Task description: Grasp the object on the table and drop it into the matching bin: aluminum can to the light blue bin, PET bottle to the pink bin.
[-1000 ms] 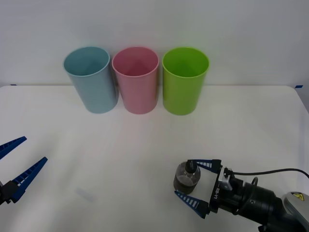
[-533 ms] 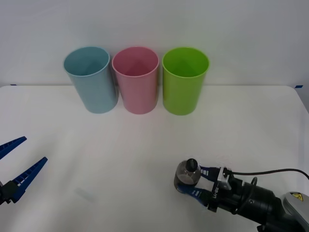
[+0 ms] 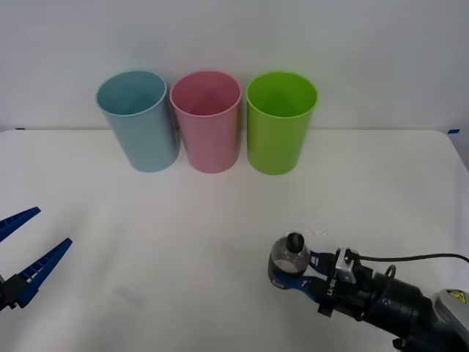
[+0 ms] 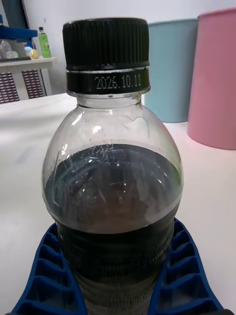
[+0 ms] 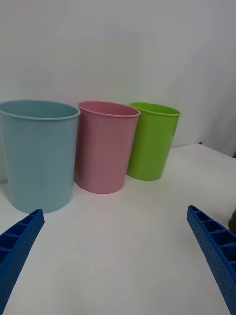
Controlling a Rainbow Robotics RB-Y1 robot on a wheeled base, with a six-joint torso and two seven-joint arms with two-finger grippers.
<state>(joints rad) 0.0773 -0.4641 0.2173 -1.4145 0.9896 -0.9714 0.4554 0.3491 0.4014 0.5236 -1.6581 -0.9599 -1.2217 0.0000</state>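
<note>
Front view: right gripper [image 3: 294, 273] clamped on the bottle [image 3: 286, 259] at the near right of the table [image 3: 220, 242], bottle upright. Left gripper [image 3: 22, 253] spread wide at near left, well apart from the pink bin [image 3: 207, 121] and blue bin [image 3: 138, 119].

Plain white wall [image 3: 234, 37] behind

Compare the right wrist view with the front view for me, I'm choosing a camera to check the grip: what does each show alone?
Right wrist alone: the date on the small clear plastic bottle with black cap, and blue ribbed fingers hugging its dark lower body.

Front alone: the lime green plastic bin, the open left claw near the white table's left edge, and the right claw near its front.

Both: bottle, tall pink plastic bin, light blue plastic bin.
</note>
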